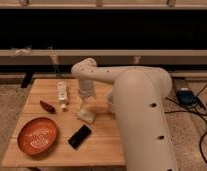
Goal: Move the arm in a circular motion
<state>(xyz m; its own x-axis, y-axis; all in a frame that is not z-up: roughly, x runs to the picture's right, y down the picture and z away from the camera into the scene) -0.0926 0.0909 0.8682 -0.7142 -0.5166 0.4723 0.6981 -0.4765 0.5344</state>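
**Arm bent over the middle of the bench, hand pointed down**

The arm (142,110) is seen as the largest thing in view: a thick cream-white segment dotted with small dark holes fills the front right corner of the bench (104,146) and covers most of its right edge. From there a narrower segment is carried back and to the left to a rounded elbow near the far edge, and the last link is turned straight down towards the middle of the bench.

The bench itself is made of pale wooden slats and is set on a speckled floor, with long pale rails and dark gaps behind it.

An orange-red dish (38,135) with a pale swirl inside is placed by the front left corner. Just beside it, towards the middle of the front edge, a flat black slab (79,136) is laid at a slant. A white oblong item (62,93) is laid nearer the far edge, left of centre.

The hand (85,106) is held at the middle of the bench, directly above a small white block (86,117); whether the two touch cannot be told, but the hand is open.

A small dark red piece (47,106) is found near the left edge, between the oblong item and the dish.
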